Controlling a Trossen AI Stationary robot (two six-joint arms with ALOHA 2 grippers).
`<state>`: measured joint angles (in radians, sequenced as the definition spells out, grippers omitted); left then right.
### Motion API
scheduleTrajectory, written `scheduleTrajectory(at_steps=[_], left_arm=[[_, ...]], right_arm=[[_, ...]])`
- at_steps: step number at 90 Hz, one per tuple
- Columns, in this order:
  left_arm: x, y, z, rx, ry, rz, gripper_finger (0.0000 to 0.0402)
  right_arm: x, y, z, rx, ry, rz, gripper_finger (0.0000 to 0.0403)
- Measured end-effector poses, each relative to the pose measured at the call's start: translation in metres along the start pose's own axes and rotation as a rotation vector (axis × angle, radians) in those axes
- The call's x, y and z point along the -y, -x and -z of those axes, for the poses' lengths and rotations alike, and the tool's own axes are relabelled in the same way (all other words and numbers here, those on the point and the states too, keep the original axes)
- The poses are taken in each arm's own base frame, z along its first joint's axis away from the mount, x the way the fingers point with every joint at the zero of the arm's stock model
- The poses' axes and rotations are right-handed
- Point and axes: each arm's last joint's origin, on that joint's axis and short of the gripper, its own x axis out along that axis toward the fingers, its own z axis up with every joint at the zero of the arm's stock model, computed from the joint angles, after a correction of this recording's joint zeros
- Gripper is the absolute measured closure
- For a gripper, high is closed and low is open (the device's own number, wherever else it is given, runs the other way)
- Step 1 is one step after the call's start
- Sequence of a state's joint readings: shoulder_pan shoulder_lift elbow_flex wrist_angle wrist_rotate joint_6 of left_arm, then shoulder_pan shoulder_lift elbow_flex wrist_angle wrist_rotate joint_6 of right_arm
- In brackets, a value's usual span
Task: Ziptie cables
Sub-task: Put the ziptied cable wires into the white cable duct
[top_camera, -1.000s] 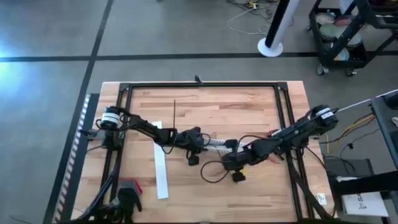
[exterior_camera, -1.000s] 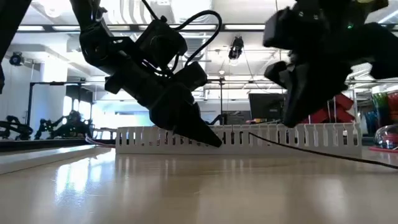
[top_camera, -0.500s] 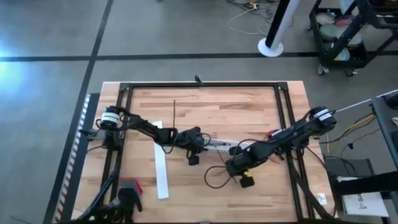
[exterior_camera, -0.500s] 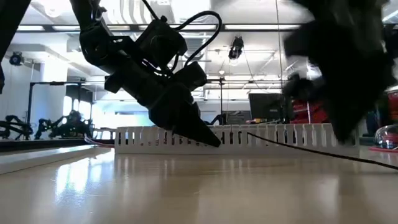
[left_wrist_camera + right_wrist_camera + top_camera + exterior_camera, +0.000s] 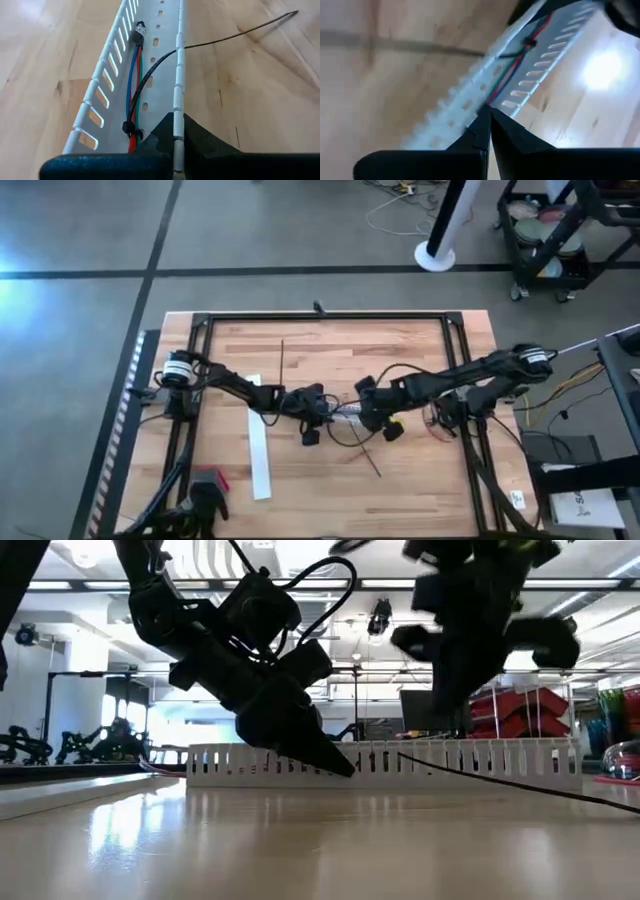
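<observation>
A white slotted duct lies mid-table, and the cables, red, blue and green wires, lie along its floor. A dark band wraps the cables close to my left gripper, which is shut on the duct's wall. A thin black ziptie crosses that wall and trails out onto the table. My right gripper, also seen in the high view, is shut with its tip over the duct's middle stretch, where the cables show beyond it. My left gripper pinches the duct's slotted side wall between its two fingers, one inside the duct and one outside. The fingers slant down from the table's left, along the duct. The duct rests flat on the table. My right gripper: whether its shut tip touches the duct wall, I cannot tell.
A long white flat strip lies left of the duct. A second thin dark ziptie lies toward the far side. A black frame rims the table. A red and black tool sits at the near left.
My right gripper has swung from the near side of the duct toward the table's far edge and left, ending over the duct's middle stretch. The left gripper, the duct and the ziptie over its wall have stayed put.
</observation>
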<state>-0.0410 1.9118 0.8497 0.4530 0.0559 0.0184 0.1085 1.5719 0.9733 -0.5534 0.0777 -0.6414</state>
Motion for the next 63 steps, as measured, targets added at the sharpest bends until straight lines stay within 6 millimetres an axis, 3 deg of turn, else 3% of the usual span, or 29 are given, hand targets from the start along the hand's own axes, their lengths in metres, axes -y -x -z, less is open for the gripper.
scheduleTrajectory(at_steps=[18,63], left_arm=[[0.001,0.0,0.0,0.002,-0.026,0.035,0.0402],[0.002,0.002,-0.006,0.031,-0.026,0.058,0.0401]], right_arm=[[-0.003,-0.024,0.0,-0.049,0.164,-0.046,0.0403],[-0.008,-0.045,-0.002,-0.123,0.33,-0.05,0.0403]])
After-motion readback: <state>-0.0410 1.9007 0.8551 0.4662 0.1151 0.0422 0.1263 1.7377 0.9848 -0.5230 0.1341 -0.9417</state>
